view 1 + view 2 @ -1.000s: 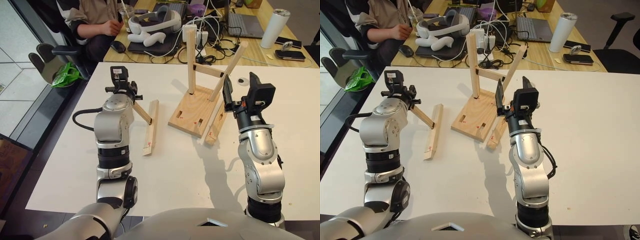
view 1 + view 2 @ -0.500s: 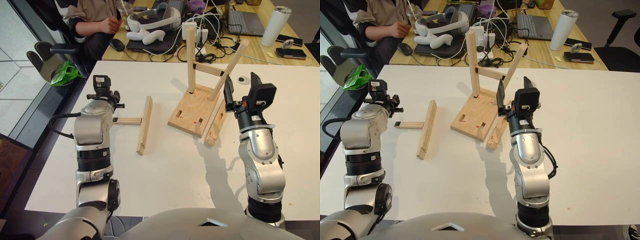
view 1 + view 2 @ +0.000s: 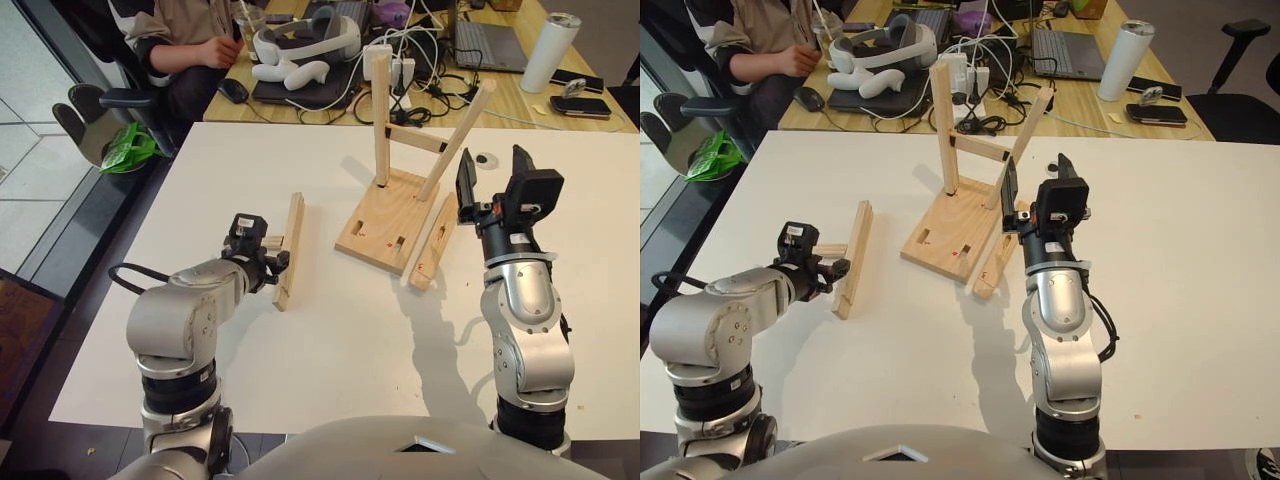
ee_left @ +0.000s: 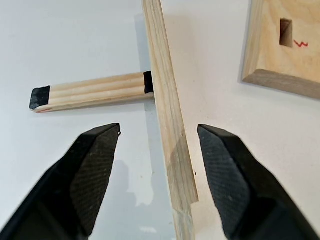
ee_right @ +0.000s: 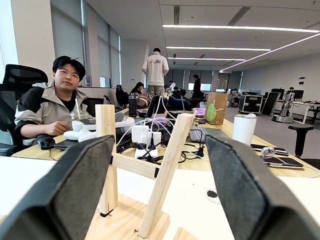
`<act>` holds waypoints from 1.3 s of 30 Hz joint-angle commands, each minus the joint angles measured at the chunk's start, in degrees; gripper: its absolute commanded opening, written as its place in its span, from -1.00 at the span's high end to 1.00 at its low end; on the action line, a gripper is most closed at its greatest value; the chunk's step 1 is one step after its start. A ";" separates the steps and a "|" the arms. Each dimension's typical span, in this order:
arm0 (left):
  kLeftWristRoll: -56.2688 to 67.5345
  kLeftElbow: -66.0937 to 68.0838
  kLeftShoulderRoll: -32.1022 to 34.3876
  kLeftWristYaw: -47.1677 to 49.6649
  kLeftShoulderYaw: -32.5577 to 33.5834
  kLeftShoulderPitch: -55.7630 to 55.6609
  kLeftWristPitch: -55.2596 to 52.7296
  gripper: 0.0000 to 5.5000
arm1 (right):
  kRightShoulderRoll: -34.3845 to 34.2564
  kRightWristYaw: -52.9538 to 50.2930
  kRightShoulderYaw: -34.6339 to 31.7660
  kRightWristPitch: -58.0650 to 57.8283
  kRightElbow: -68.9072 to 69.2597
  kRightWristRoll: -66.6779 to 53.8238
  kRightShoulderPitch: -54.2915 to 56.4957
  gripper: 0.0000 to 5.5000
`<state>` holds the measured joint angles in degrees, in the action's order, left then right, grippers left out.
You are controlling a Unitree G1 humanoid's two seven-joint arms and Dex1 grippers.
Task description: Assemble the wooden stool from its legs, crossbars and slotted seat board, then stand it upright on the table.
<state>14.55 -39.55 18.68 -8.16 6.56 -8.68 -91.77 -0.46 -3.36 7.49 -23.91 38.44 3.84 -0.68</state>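
Left claw gapes, textured black pads beside a square pale-wood leg; right claw gapes too.

Half built, upside down
Seat board flat, two legs upright; loose leg beside; T-piece flat toward worktop's left edge.

Open office, ceiling light strips, cluttered desk

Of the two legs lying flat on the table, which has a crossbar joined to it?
The leg beside the left gripper: a short crossbar sticks out from its side. The other flat leg, beside the seat board, is bare.
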 commanded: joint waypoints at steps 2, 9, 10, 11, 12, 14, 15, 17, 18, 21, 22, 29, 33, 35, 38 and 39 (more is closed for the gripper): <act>0.16 -0.20 -2.63 2.09 0.76 0.66 -0.71 -0.04 | -0.64 -0.85 0.25 -0.98 0.78 1.01 -0.95 -0.21; -0.67 2.21 -8.39 6.05 2.03 -0.30 -0.71 -0.04 | -0.65 -0.35 -0.02 -1.50 -0.10 0.76 1.03 -0.21; -0.76 2.65 -8.52 6.32 1.87 -0.62 -0.70 -0.04 | -0.56 -0.23 -0.15 -1.62 -0.23 0.71 1.33 -0.21; -0.75 3.03 -8.68 6.55 1.74 -0.83 -0.70 -0.04 | -0.47 -0.14 -0.28 -1.73 -0.28 0.67 1.54 -0.21; -0.67 3.38 -8.81 6.72 1.39 -0.68 -0.70 -0.04 | -0.35 -0.01 -0.47 -1.81 -0.37 0.59 1.81 -0.21; -0.22 3.53 -8.47 6.82 0.29 0.16 -0.71 -0.04 | -0.25 0.17 -0.86 -1.99 -0.40 0.52 2.36 -0.21; -0.23 3.60 -7.97 6.85 -0.40 0.55 -0.72 -0.04 | -0.28 0.19 -1.00 -2.01 -0.45 0.54 2.55 -0.21; -0.30 4.24 -7.78 6.91 -0.81 1.28 -0.71 -0.04 | -0.38 0.13 -1.14 -1.99 -0.55 0.65 2.84 -0.21; -0.26 4.37 -7.85 6.91 -0.93 1.83 -0.71 -0.04 | -0.46 0.12 -1.16 -1.99 -0.59 0.68 3.02 -0.21; 0.01 4.54 -7.84 6.75 -1.95 3.51 -0.71 0.06 | -0.67 -0.03 -1.33 -2.09 -0.71 0.72 3.83 -0.21; -0.13 4.68 -7.66 6.76 -2.19 3.76 -0.70 0.13 | -0.70 -0.07 -1.38 -2.06 -0.80 0.73 4.03 -0.21; -2.03 4.97 -7.56 7.24 -2.20 2.76 0.46 0.48 | -0.90 0.03 -1.28 -2.09 -1.06 0.75 4.38 -0.21; -4.49 8.15 -8.51 8.63 0.36 3.55 6.75 0.62 | -0.42 1.10 -0.81 -2.06 -3.39 0.48 6.51 -0.21; -5.16 8.70 -9.03 8.96 1.79 3.31 9.17 0.62 | 0.30 1.96 -1.56 -2.25 -4.28 0.00 8.10 -0.21; -7.77 7.20 -5.95 9.77 -0.25 1.26 15.26 0.62 | 0.28 2.16 -3.44 -3.46 -4.73 -1.09 9.19 -0.21; -9.16 6.69 -4.03 9.94 -1.89 0.57 17.87 0.62 | -0.15 2.05 -3.95 -4.12 -4.74 -1.68 9.45 -0.21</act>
<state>7.76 -30.95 11.35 1.14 7.11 -5.58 -78.54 -0.07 -1.38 4.80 -26.28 33.91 3.43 7.55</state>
